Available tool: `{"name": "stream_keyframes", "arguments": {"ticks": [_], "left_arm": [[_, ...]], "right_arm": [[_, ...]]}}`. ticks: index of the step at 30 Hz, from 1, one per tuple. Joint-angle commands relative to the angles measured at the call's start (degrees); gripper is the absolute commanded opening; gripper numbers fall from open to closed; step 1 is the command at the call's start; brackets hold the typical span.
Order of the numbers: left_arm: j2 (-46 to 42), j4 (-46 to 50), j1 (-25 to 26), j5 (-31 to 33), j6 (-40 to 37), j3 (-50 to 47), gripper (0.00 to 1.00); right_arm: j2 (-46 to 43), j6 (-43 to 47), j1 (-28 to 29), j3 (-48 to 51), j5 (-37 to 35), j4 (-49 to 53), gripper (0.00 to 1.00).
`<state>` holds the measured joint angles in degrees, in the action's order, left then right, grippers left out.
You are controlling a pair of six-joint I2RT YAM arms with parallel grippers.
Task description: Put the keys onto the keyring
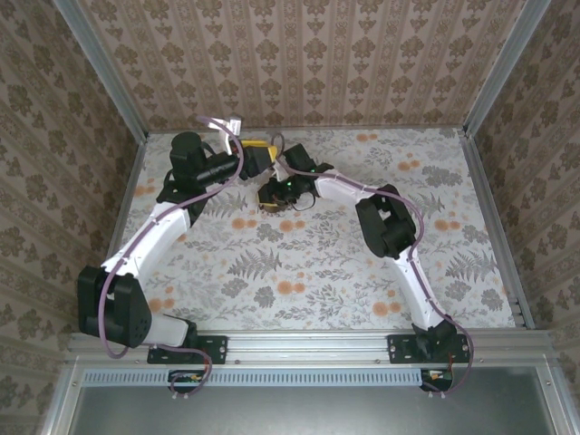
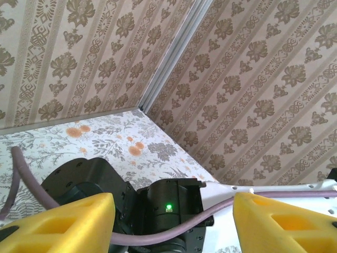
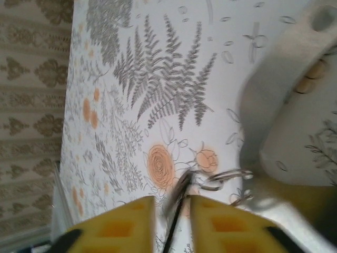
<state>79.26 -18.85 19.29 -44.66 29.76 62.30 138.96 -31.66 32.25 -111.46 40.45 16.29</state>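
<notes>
In the right wrist view my right gripper (image 3: pixel 172 203) hangs low over the flowered table top, its yellow fingers (image 3: pixel 124 224) a little apart. A thin dark blurred piece (image 3: pixel 178 203) stands in the gap, clear of both pads; I cannot tell whether it is a key or the keyring seen edge-on. Thin silvery wire loops (image 3: pixel 227 176) lie just beyond it to the right. From above, both grippers meet at the table's back centre, the right gripper (image 1: pixel 274 198) slanting down. My left gripper (image 1: pixel 258 154) sits just behind it. Its yellow fingers (image 2: pixel 68 224) stand wide apart with nothing between them.
The right arm's black wrist (image 2: pixel 171 208) with a green light and a purple cable (image 2: pixel 174 232) lie just beyond the left fingers. A blurred pale grey shape (image 3: pixel 279 100) fills the right of the right wrist view. Patterned walls (image 1: pixel 308 54) enclose the table.
</notes>
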Motion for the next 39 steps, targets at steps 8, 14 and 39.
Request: {"name": "stream_keyframes", "arguments": {"ticks": [8, 14, 39], "left_arm": [[-2.4, -1.2, 1.2, 1.5, 0.3, 0.0, 0.61], [-4.0, -0.1, 1.4, 3.5, -0.3, -0.2, 0.62], [-17.0, 7.8, -5.2, 56.2, -28.4, -17.0, 1.00]], "right_arm": [[-4.6, 0.6, 3.4, 0.3, 0.4, -0.1, 0.47], [-12.0, -0.3, 1.0, 12.0, 0.0, -6.1, 0.51], [-55.6, 6.8, -25.5, 55.9, -39.6, -18.7, 0.88]]}}
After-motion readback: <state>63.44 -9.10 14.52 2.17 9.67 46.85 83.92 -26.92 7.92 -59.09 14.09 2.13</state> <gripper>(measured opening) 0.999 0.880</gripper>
